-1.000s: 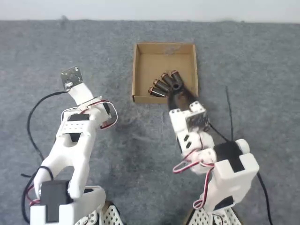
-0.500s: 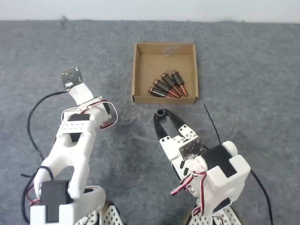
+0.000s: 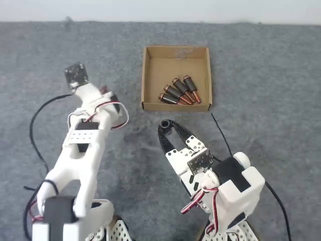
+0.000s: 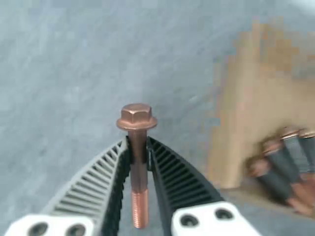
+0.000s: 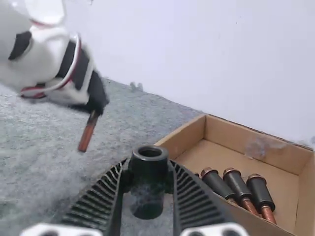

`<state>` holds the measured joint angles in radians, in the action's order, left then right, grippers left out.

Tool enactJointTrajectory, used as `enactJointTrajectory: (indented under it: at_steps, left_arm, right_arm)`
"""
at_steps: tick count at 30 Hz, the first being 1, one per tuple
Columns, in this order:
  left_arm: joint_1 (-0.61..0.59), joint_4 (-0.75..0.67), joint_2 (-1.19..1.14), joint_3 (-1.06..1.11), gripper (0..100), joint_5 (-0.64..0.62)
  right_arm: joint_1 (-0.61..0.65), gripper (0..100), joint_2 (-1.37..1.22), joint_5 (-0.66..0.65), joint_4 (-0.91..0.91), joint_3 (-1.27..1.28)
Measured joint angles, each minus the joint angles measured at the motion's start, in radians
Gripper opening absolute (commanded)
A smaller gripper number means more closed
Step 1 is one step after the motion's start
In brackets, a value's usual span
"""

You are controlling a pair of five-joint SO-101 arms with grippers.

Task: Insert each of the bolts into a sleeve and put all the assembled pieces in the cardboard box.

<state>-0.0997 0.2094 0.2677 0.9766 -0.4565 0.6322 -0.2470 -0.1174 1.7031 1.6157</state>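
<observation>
My left gripper (image 4: 139, 147) is shut on a copper bolt (image 4: 138, 157), hex head past the fingertips and thread toward the wrist. In the high view this gripper (image 3: 104, 91) hangs left of the cardboard box (image 3: 148, 75). My right gripper (image 5: 147, 172) is shut on a black sleeve (image 5: 147, 177) with its bore facing up; in the high view it (image 3: 165, 125) sits just in front of the box's near wall. Several assembled bolt-and-sleeve pieces (image 3: 179, 91) lie side by side in the box. The right wrist view shows the left arm's bolt (image 5: 88, 132) hanging over the carpet.
Grey carpet (image 3: 261, 75) covers the table, with open floor left and right of the box. Black cables (image 3: 35, 130) trail beside both arms. A pale wall (image 5: 197, 49) rises behind the box.
My right gripper drew back out of the box toward its base, holding the sleeve. The left arm has shifted forward and slightly right, toward the box.
</observation>
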Motion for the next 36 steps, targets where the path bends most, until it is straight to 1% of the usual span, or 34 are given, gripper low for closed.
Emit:
enactJointTrajectory:
  at_steps: [3, 13, 23, 27, 30, 32, 34, 36]
  left_arm:
    - [0.046, -0.035, 0.058, 0.0, 1, 0.0]
    - [0.196, -0.04, 0.288, 0.0, 1, 0.0]
    - [0.41, -0.043, 0.299, 0.0, 1, 0.0]
    - [0.451, -0.049, 0.301, 0.02, 1, 0.008]
    - [0.473, -0.13, 0.301, 0.094, 1, 0.08]
    - [0.489, -0.229, 0.301, 0.163, 1, 0.135]
    - [0.509, -0.333, 0.301, 0.219, 1, 0.158]
    - [0.514, -0.396, 0.301, 0.238, 1, 0.164]
  right_arm:
    - [0.0, 0.6, 0.0, 0.0, -0.035, 0.0]
    - [0.0, 0.6, 0.0, 0.0, -0.048, 0.0]
    - [0.0, 0.6, 0.0, 0.0, -0.048, 0.0]
    - [0.0, 0.6, 0.0, 0.0, -0.034, 0.0]
    - [0.0, 0.6, 0.0, 0.0, -0.012, 0.0]
    - [0.0, 0.6, 0.0, 0.0, -0.008, 0.0]
    - [0.0, 0.6, 0.0, 0.0, -0.008, 0.0]
    - [0.0, 0.6, 0.0, 0.0, -0.008, 0.0]
